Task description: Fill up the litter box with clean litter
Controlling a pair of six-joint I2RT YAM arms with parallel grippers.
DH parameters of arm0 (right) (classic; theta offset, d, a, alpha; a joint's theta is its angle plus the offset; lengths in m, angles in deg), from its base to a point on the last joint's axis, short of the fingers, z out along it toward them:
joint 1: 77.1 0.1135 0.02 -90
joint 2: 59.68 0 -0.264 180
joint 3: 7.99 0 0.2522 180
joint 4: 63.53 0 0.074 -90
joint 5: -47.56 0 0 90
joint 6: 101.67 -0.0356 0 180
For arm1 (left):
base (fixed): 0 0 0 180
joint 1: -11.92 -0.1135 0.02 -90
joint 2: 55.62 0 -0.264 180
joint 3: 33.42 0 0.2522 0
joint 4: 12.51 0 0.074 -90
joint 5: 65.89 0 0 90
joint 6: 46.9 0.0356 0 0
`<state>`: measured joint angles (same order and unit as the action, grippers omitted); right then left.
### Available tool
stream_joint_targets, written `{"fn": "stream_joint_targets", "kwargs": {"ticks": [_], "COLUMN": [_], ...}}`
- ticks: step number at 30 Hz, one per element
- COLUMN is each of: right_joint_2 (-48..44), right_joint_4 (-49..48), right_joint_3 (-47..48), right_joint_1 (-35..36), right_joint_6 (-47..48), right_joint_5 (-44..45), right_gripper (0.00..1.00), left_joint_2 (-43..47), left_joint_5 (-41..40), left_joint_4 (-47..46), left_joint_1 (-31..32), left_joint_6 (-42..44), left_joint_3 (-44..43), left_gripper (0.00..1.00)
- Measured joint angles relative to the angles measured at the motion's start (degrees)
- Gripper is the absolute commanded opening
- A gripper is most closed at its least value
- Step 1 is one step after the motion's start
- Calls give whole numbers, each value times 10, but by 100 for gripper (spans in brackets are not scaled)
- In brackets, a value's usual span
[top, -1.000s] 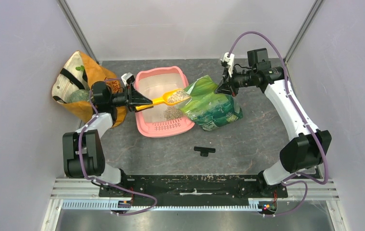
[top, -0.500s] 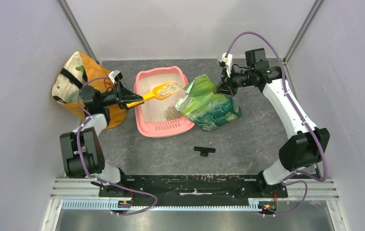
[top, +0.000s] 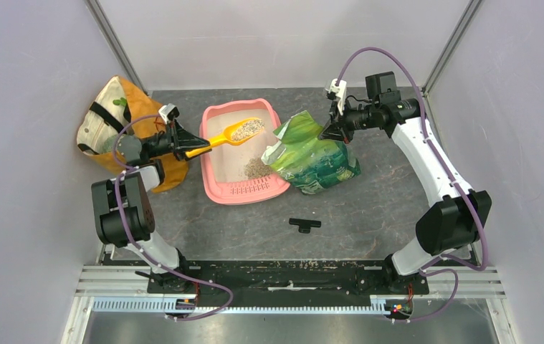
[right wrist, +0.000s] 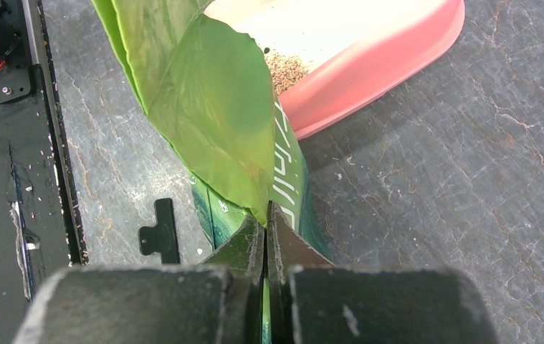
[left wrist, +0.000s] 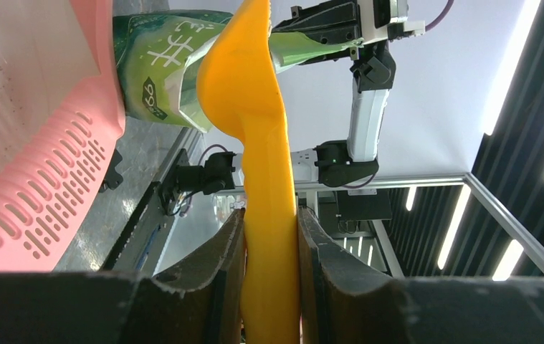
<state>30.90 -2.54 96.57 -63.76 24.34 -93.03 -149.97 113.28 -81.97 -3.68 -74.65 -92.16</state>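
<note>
The pink litter box (top: 215, 183) lies mid-table with a small pile of grey-beige litter (top: 256, 168) on its pale floor. My left gripper (top: 186, 143) is shut on the handle of an orange scoop (top: 234, 132). The scoop's bowl holds more litter (top: 246, 129) above the far part of the box. In the left wrist view the scoop (left wrist: 244, 72) runs up from between the left gripper's (left wrist: 270, 222) fingers, beside the box's slotted lip (left wrist: 54, 165). My right gripper (top: 326, 131) is shut on the upper edge of a glossy green bag (top: 312, 154), seen pinched in the right gripper (right wrist: 266, 215) close up.
An orange-tan fabric bag (top: 122, 118) stands at the far left, just behind my left arm. A small black T-shaped piece (top: 304, 224) lies on the grey mat nearer the bases. The black base rail (top: 283, 276) runs along the near edge, and walls close both sides.
My left arm has drawn back to the left, carrying the loaded scoop from the bag's mouth to over the far part of the box. The right gripper has barely shifted.
</note>
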Motion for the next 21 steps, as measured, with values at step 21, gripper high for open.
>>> {"fn": "stream_joint_targets", "kwargs": {"ticks": [21], "right_joint_2": [0], "right_joint_4": [1], "right_joint_3": [0], "right_joint_1": [0], "right_joint_6": [0], "right_joint_5": [3], "right_gripper": [0], "left_joint_2": [-40], "left_joint_5": [7], "left_joint_4": [-14], "left_joint_1": [-19], "left_joint_6": [-11], "left_joint_3": [-50], "left_gripper": [2]}}
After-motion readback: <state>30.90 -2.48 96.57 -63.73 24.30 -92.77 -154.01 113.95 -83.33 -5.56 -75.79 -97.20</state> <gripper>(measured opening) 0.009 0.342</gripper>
